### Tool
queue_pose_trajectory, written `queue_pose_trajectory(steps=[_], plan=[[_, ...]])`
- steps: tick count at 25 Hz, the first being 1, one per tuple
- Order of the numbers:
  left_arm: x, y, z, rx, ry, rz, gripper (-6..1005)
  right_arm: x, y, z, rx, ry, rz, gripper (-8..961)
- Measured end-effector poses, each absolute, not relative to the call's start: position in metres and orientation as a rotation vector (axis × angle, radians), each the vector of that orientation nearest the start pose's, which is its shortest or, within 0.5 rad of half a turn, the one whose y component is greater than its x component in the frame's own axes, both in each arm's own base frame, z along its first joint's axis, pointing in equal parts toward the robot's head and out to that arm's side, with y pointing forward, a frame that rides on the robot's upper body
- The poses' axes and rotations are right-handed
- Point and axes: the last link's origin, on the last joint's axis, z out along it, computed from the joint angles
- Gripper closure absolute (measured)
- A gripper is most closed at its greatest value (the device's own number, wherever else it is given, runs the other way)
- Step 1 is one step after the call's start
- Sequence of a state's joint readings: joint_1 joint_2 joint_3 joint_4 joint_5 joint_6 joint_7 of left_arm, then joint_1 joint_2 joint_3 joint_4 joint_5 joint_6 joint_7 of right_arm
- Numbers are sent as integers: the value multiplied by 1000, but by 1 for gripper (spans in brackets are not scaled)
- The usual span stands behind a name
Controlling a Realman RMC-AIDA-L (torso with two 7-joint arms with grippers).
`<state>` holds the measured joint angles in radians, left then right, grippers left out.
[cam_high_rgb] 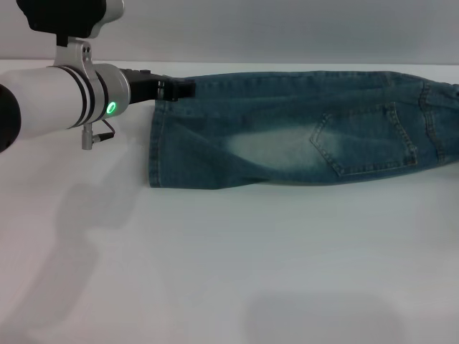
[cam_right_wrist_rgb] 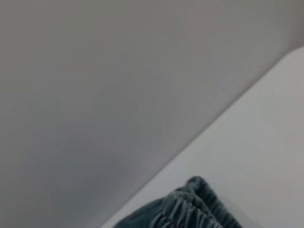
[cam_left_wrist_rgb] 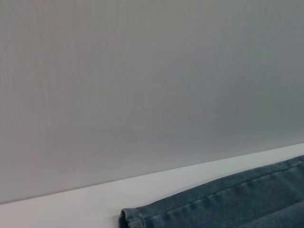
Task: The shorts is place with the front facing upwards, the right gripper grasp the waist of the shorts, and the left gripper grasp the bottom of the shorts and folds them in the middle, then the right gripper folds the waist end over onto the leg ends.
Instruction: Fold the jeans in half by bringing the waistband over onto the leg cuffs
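Lying lengthwise on the tabletop (cam_high_rgb: 215, 272), the shorts (cam_high_rgb: 287, 136) are judged soft and limp — best taken at the stitched hem. The left claw (cam_high_rgb: 176, 89) is seen at that far hem corner; whether it is spread cannot be told.

The left arm, white-silver with black bands and a lit green ring, reaches in from the upper left of the head view, lying nearly level and pointing toward the middle of the frame. Its black left claw (cam_high_rgb: 174, 90) sits at the arm's tip in the upper part of the frame. The right claw shows in none of the views.
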<state>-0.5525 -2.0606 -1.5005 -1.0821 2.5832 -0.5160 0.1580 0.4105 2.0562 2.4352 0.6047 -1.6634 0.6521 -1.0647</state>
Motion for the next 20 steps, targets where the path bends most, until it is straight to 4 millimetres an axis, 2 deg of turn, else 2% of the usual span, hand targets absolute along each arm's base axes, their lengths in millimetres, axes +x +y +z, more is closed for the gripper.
queue_pose_trajectory(steps=[3, 10, 15, 20], plan=[[-187, 426, -31, -2062, -946, -227, 150, 382, 367, 68, -1361, 1552, 817, 888], [-180, 421, -46, -2085, -904, -284, 150, 342, 379, 81, -1502, 1502, 991, 891], [-179, 415, -58, -2101, -899, -318, 150, 301, 400, 79, -1635, 1458, 1033, 893], [-183, 414, -61, -2094, -923, -321, 150, 257, 422, 72, -1757, 1408, 1059, 894]])
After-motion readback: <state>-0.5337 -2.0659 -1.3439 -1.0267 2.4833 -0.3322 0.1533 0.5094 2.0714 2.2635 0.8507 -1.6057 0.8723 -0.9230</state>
